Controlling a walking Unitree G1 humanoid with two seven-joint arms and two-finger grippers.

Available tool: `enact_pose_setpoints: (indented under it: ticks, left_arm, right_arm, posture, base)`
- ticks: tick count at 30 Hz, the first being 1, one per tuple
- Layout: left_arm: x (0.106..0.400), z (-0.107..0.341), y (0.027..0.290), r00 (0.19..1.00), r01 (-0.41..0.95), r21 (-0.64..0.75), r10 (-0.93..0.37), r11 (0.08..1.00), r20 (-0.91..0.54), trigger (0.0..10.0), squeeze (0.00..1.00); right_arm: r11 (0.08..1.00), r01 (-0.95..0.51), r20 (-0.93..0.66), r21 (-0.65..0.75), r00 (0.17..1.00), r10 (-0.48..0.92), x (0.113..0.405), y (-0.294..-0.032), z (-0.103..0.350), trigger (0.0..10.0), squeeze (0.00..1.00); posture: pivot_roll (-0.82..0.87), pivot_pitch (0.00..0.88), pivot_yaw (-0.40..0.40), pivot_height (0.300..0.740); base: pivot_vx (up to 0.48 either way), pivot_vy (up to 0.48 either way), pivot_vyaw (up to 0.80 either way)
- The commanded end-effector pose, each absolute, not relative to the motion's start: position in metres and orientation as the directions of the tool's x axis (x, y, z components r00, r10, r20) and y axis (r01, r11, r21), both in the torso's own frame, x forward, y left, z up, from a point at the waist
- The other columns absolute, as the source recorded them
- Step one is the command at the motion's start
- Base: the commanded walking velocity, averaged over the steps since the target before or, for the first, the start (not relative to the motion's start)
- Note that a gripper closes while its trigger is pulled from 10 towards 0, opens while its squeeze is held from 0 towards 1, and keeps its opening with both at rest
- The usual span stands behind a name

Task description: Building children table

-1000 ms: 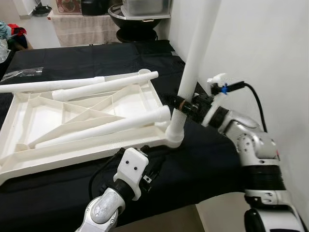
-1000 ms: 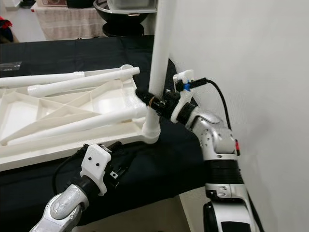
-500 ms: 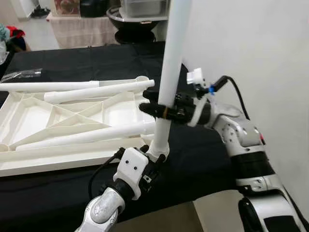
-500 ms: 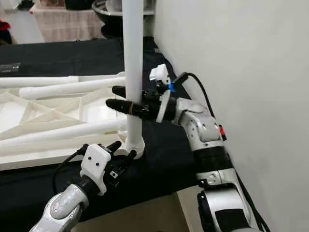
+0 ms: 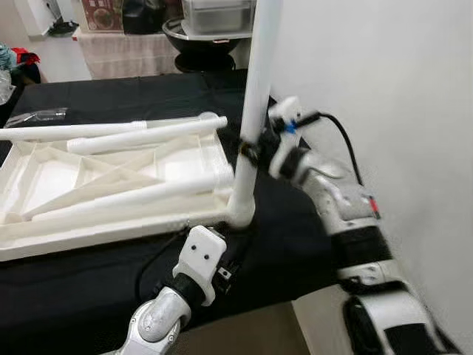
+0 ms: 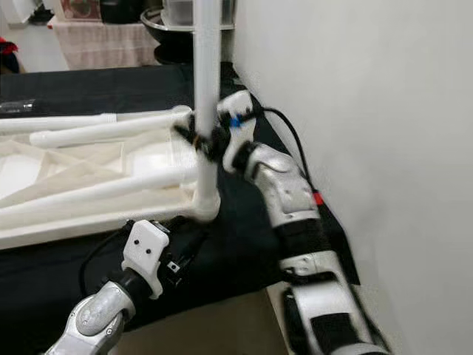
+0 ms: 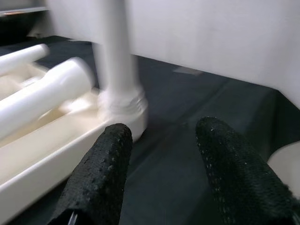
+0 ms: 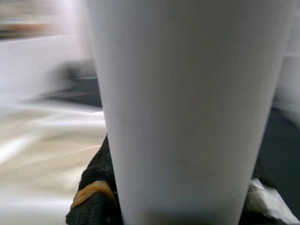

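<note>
One upturned white tabletop (image 5: 44, 240), one upright leg (image 5: 255, 96) in its corner socket, three loose legs (image 5: 140, 194) lying across it. Right gripper (image 5: 250, 151) clamped round upright leg; left gripper (image 7: 164, 173) spread apart, holding nothing, near socket.

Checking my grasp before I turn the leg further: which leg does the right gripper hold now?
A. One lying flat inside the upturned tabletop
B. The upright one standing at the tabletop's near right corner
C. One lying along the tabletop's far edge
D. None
B: the right gripper is shut around the upright leg, whose foot stands at the near right corner of the tabletop; the other legs lie flat, untouched.
</note>
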State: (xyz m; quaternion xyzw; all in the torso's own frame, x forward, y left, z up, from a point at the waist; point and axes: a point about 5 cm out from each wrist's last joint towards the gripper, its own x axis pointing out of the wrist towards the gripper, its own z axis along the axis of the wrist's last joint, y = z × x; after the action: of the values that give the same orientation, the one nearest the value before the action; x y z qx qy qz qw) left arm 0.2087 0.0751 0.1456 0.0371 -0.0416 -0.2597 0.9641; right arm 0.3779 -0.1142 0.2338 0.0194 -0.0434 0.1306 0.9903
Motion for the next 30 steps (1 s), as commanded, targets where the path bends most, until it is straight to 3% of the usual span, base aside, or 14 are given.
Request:
enact_pose_setpoints:
  ticks: [1,3,6,11,12,13,17,18,19,24,25,28,29,30]
  left_arm:
    - [0.209,0.142,0.079,0.874,0.479,0.094,-0.484,0.873,0.046,10.0,0.0]
    - [0.209,0.142,0.079,0.874,0.478,0.095,-0.483,0.873,0.046,10.0,0.0]
    - [0.209,0.142,0.078,0.873,0.48,0.095,-0.485,0.872,0.044,10.0,0.0]
    - [0.209,0.142,0.078,0.872,0.482,0.093,-0.487,0.871,0.045,10.0,0.0]
    - [0.209,0.142,0.078,0.872,0.482,0.092,-0.487,0.872,0.044,10.0,0.0]
    - [0.209,0.142,0.078,0.873,0.481,0.091,-0.486,0.872,0.044,10.0,0.0]
    - [0.21,0.141,0.077,0.872,0.482,0.089,-0.487,0.871,0.042,10.0,0.0]
    - [0.21,0.141,0.077,0.872,0.483,0.089,-0.488,0.871,0.042,10.0,0.0]
    - [0.21,0.141,0.077,0.872,0.483,0.089,-0.488,0.871,0.042,10.0,0.0]
    - [0.21,0.141,0.077,0.872,0.483,0.088,-0.487,0.871,0.042,10.0,0.0]
    - [0.209,0.141,0.077,0.872,0.484,0.088,-0.488,0.871,0.042,10.0,0.0]
    - [0.209,0.141,0.076,0.871,0.485,0.089,-0.49,0.87,0.042,10.0,0.0]
    - [0.209,0.141,0.077,0.871,0.485,0.089,-0.49,0.87,0.042,10.0,0.0]
    - [0.209,0.141,0.077,0.871,0.485,0.089,-0.49,0.87,0.041,10.0,0.0]
  right_arm:
    - [0.999,0.045,-0.015,0.02,0.999,-0.045,0.377,-0.153,0.211,0.0,0.0]
    - [0.975,0.212,-0.04,0.065,0.977,-0.209,0.365,-0.155,0.206,0.0,0.0]
    - [0.945,0.3,-0.057,0.127,0.954,-0.295,0.355,-0.141,0.207,0.0,0.0]
    - [0.947,0.281,-0.049,0.154,0.96,-0.277,0.355,-0.122,0.212,0.0,0.0]
    - [0.966,0.201,-0.02,0.16,0.979,-0.201,0.358,-0.108,0.216,10.0,0.0]
    - [0.976,0.152,-0.003,0.155,0.988,-0.154,0.359,-0.099,0.218,10.0,1.0]
    - [0.99,0.042,0.039,0.138,0.998,-0.047,0.36,-0.088,0.221,10.0,1.0]
    - [0.991,0.021,0.042,0.134,0.999,-0.027,0.359,-0.089,0.221,10.0,0.34]
    - [0.992,0.013,0.052,0.126,0.998,-0.02,0.359,-0.092,0.222,10.0,0.0]
    - [0.989,-0.09,0.086,0.118,0.993,0.08,0.363,-0.108,0.222,10.0,0.0]
    - [0.983,-0.158,0.093,0.096,0.984,0.15,0.366,-0.115,0.221,10.0,1.0]
    - [0.965,-0.252,0.096,0.066,0.965,0.246,0.37,-0.125,0.22,10.0,1.0]
    - [0.948,-0.311,0.106,0.061,0.947,0.304,0.37,-0.126,0.223,10.0,0.91]
    - [0.92,-0.387,0.112,0.068,0.919,0.379,0.37,-0.126,0.228,10.0,0.91]
  posture:
    - [0.03,0.059,-0.071,0.74]
    - [0.03,0.062,-0.071,0.74]
    - [0.03,0.064,-0.07,0.74]
    - [0.03,0.063,-0.07,0.74]
    - [0.02,0.065,-0.073,0.74]
    - [0.02,0.065,-0.073,0.74]
    - [0.02,0.064,-0.076,0.74]
    - [0.02,0.064,-0.076,0.74]
    - [0.02,0.064,-0.076,0.74]
    - [0.02,0.069,-0.075,0.74]
    - [0.02,0.069,-0.075,0.74]
    - [0.02,0.069,-0.075,0.74]
    - [0.02,0.061,-0.074,0.74]
    - [0.02,0.061,-0.074,0.74]
  base:
    - [0.0,0.0,0.0]
    - [0.0,0.0,0.0]
    - [0.0,0.0,0.0]
    - [0.0,0.0,0.0]
    - [0.0,0.0,0.0]
    - [0.0,0.0,0.0]
    - [0.0,0.0,0.0]
    - [0.0,0.0,0.0]
    - [0.0,0.0,0.0]
    - [0.0,0.0,0.0]
    - [0.0,0.0,0.0]
    - [0.0,0.0,0.0]
    - [0.0,0.0,0.0]
    - [0.0,0.0,0.0]
